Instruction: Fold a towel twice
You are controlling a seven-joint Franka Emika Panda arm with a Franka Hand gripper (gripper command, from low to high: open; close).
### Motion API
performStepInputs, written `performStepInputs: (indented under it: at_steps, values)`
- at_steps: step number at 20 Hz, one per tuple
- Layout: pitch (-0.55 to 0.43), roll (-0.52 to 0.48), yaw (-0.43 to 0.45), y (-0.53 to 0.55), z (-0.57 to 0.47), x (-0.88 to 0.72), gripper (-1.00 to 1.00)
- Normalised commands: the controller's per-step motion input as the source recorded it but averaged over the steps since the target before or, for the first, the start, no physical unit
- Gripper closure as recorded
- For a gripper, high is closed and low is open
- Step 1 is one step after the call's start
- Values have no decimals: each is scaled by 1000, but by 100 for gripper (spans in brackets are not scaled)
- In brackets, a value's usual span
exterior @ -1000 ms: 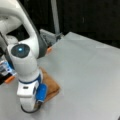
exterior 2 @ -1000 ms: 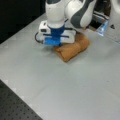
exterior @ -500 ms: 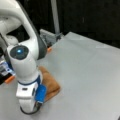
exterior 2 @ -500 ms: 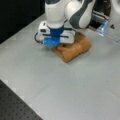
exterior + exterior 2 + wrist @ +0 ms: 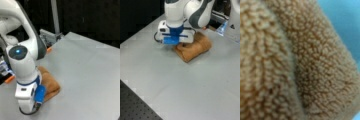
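Grey table (image 5: pixel 195 85) against a dark background. Wrist view: tan terry fills the frame, a fold crease running down it. In both front views the towel (image 5: pixel 195 48) lies folded into a small thick bundle. The gripper (image 5: pixel 178 46) is pressed down onto its edge; jaw state cannot be told.

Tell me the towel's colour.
Tan, orange-brown terry towel; shows best in the wrist view.
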Motion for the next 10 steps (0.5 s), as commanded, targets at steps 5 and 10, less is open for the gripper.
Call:
performStepInputs:
  at_steps: [5,10]
  values:
    - [57,-20,67,-167,257,10,-100]
    - [119,-51,55,-21,244,-23,-100]
